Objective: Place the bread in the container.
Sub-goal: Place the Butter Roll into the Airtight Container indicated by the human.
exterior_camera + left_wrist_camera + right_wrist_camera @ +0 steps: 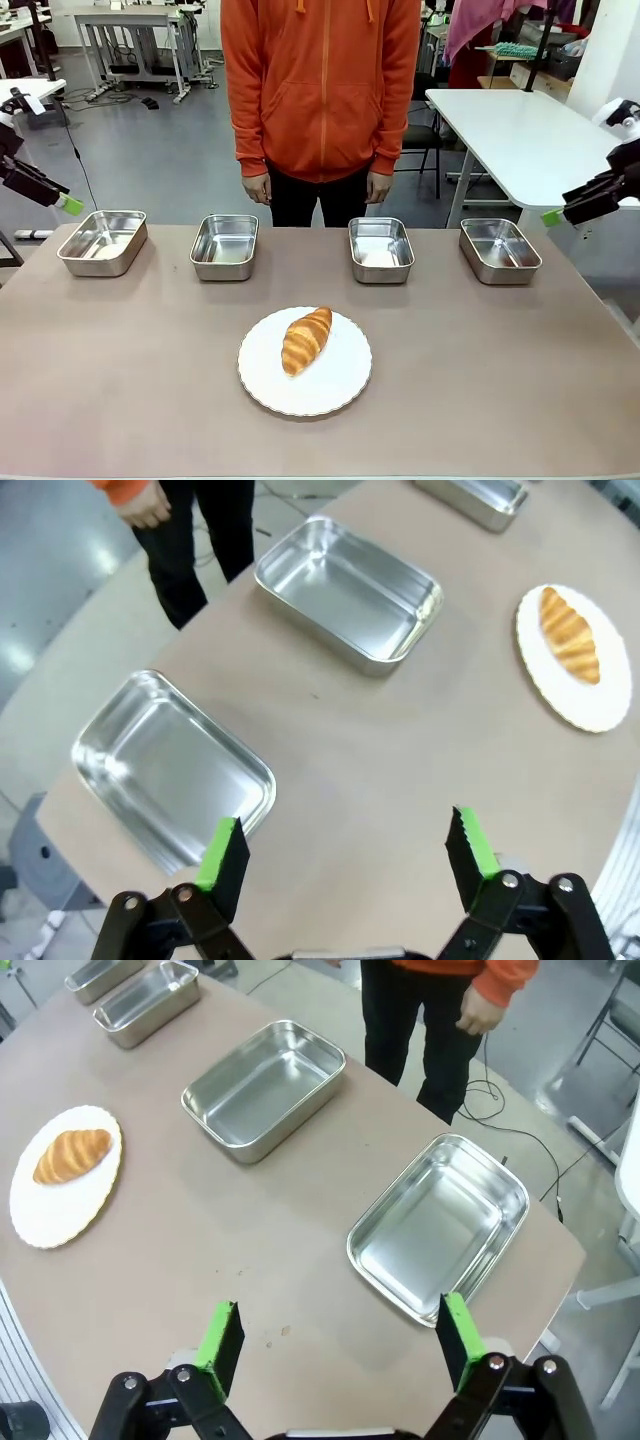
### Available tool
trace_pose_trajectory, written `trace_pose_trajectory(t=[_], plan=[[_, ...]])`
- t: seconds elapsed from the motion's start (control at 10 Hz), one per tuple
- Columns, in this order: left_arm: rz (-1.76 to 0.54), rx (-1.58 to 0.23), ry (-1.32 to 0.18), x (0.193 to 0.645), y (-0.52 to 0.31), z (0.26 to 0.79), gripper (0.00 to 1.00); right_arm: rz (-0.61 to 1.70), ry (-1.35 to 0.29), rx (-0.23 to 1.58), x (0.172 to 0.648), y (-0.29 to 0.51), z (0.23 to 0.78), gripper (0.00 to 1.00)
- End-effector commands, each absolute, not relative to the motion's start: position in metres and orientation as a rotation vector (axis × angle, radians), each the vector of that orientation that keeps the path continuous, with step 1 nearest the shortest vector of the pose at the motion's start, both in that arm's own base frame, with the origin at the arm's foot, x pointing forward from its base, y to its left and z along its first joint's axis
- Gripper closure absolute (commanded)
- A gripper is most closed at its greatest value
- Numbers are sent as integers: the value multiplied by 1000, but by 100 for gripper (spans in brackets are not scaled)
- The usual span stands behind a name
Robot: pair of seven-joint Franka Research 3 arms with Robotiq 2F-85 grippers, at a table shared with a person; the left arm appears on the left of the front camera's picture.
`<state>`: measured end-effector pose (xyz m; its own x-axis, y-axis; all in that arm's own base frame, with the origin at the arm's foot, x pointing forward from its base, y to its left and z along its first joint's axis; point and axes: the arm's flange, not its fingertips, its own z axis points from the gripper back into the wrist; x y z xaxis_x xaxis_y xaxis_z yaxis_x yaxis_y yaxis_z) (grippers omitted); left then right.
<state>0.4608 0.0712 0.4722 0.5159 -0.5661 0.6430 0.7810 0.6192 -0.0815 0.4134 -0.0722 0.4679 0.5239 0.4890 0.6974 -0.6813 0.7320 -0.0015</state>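
Front view: risks landing the bread (307,340), lying on the white plate (345,378), in the wrong one of four alike containers (225,246) lined up beyond the plate, with nothing blocking between. Left wrist view: finds the left pincer (345,845) wide open, empty, well apart from the plate. Right wrist view: finds the right pincer (340,1330) equally open and empty, well apart from the plate; could crush the crust by squeezing hard.

Bread (306,340) on plate (340,386), plate mid-table, trays (224,270) in row behind.
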Motion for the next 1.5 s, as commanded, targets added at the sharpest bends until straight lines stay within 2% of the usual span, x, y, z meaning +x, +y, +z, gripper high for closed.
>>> trace_pose_trajectory(t=[0.0, 0.2, 0.4, 0.7, 1.1, 1.4], plan=[[-822, -385, -614, 459, 66, 483, 0, 699, -743, 276, 413, -73, 475, 0], [-835, -373, -611, 460, 68, 476, 0, 704, -735, 277, 413, -72, 471, 0], [-811, -467, -684, 473, 100, 499, 0, 716, -778, 362, 437, -97, 492, 0], [-780, -538, -804, 478, 151, 506, 0, 688, -869, 395, 450, -131, 496, 0], [-708, -466, -959, 466, 169, 511, 0, 631, -904, 411, 451, -159, 493, 0], [-713, -440, -939, 465, 161, 509, 0, 605, -911, 420, 451, -167, 492, 0]])
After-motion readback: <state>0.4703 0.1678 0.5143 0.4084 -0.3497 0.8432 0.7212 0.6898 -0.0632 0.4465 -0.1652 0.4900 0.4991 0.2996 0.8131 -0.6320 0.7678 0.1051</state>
